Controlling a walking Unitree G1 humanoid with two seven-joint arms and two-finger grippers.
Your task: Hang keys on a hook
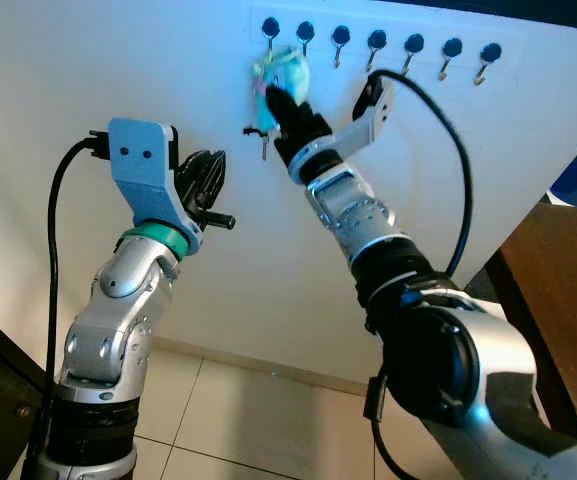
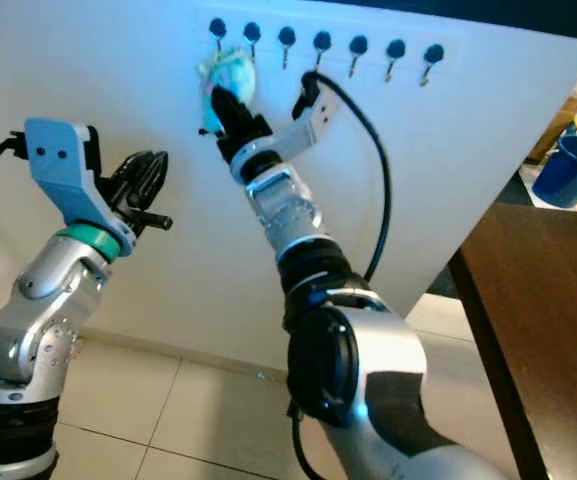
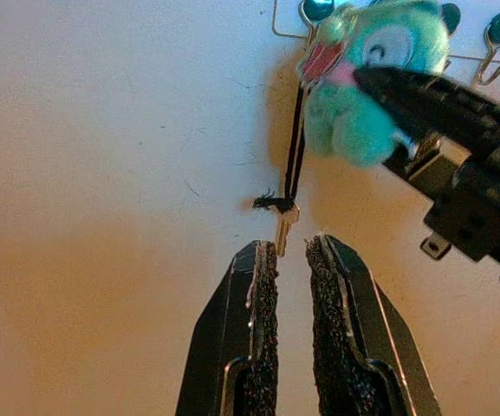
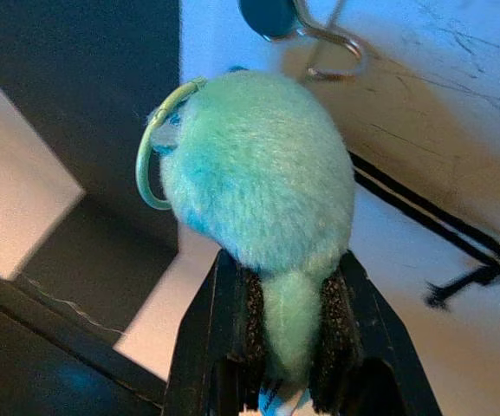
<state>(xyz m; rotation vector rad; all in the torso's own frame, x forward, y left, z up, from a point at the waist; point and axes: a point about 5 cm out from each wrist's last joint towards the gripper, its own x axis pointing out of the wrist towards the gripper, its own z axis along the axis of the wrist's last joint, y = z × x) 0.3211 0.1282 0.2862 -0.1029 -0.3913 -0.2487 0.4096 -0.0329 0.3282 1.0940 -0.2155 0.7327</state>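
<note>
- The plush keychain (image 4: 262,182) is soft and light, I judge; it squashes, so I pinch it low on the body.
- My right gripper (image 4: 288,347) is clamped on its tail end, holding it just under the leftmost hook (image 4: 319,39) of the hook rail (image 1: 378,35).
- Its green ring (image 4: 150,156) sits beside that hook; the key (image 3: 284,232) dangles below on a black cord.
- My left gripper (image 3: 288,260) waits just below the key, fingers nearly closed, empty.

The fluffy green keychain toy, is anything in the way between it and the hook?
Nothing visible is. The right gripper holds the fluffy toy right up by the first hook on the wall. The green ring isn't on it yet. The key dangles below, in front of the left gripper.
</note>
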